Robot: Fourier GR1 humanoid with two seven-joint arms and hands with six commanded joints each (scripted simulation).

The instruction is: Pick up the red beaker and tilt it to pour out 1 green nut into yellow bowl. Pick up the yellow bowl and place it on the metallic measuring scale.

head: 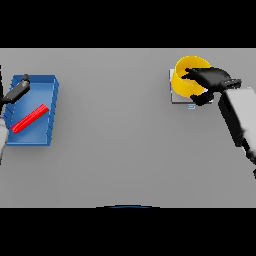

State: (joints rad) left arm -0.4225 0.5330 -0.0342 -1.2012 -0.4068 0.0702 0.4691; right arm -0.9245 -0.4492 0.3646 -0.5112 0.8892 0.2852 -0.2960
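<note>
The yellow bowl (187, 80) is at the far right of the table, over the metallic measuring scale (174, 98), whose pale square edge shows under it. My right hand (212, 80) is curled on the bowl's right rim, fingers over the top and thumb below. I cannot tell whether the bowl rests on the scale or hangs just above it. The red beaker (30, 119) lies tilted on its side in a blue tray (47, 85) at the far left. My left hand (19, 90) hovers over the tray's far left corner with straight fingers, apart from the beaker. No green nut is visible.
A small blue mark (191, 106) shows at the scale's near edge. The wide grey tabletop (120, 140) stretches between the tray and the scale.
</note>
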